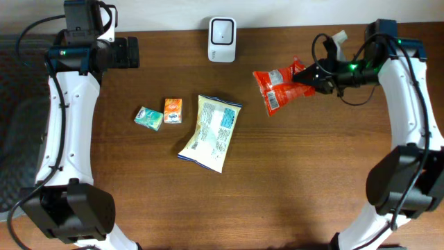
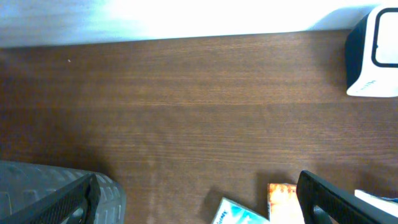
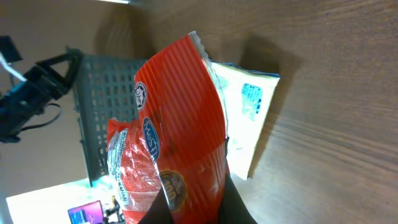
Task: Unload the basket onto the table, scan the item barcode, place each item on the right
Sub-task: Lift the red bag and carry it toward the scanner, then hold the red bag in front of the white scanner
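A red snack bag (image 1: 277, 87) hangs above the table at the right, and a white barcode patch shows on its lower end. My right gripper (image 1: 305, 75) is shut on the bag's edge. In the right wrist view the red bag (image 3: 180, 124) fills the middle, pinched between my dark fingers (image 3: 239, 208) of the right gripper (image 3: 196, 199). The white scanner (image 1: 222, 31) stands at the back centre, left of the bag; it also shows as the scanner (image 2: 376, 53). My left gripper (image 1: 132, 52) waits open and holding nothing at the back left; its wrist view shows the left gripper (image 2: 198, 186).
A pale yellow bag (image 1: 211, 132) lies mid-table, seen as the yellow bag (image 3: 245, 118). Left of it sit an orange box (image 1: 173, 110) and a teal packet (image 1: 148, 118), with the orange box (image 2: 281, 199) and teal packet (image 2: 239, 213) under my left gripper. A grey basket (image 3: 102, 106) stands off the table's left side.
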`<state>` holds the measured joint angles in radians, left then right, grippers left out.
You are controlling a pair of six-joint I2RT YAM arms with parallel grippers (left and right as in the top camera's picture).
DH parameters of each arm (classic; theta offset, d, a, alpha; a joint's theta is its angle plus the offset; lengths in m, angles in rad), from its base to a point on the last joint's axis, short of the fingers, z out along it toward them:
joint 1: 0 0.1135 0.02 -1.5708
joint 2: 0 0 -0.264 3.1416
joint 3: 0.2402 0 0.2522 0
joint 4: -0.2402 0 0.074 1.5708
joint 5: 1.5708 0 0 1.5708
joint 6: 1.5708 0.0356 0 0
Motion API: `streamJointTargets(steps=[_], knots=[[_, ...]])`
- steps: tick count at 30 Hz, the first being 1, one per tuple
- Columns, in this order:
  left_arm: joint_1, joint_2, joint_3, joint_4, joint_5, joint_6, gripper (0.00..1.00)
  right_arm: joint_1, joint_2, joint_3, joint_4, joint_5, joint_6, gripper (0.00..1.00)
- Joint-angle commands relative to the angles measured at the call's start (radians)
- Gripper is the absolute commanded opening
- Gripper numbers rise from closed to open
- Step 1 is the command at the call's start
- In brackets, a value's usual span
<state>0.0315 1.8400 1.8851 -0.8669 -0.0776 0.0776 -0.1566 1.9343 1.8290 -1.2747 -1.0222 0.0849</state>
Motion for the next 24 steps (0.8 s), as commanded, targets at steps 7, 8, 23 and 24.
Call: streamJointTargets(steps=[7,8,23,24], knots=[[0.0,-0.02,0.002,0.002,0.01,-0.003,0.99,0.004,-0.088,0.023,0.003,-0.044,0.055,0.04],[0.0,-0.02,0.002,0.002,0.01,-0.003,0.99,0.01,-0.088,0.023,0.003,-0.045,0.055,0.04],[0.0,-0.02,0.002,0.002,0.01,-0.003,0.99,0.417,-0.086,0.234,0.319,1.003,0.217,0.04],[0.0,-0.02,0.002,0.002,0.01,-0.003,0.99,0.467,-0.08,0.234,0.399,1.146,0.178,0.04]])
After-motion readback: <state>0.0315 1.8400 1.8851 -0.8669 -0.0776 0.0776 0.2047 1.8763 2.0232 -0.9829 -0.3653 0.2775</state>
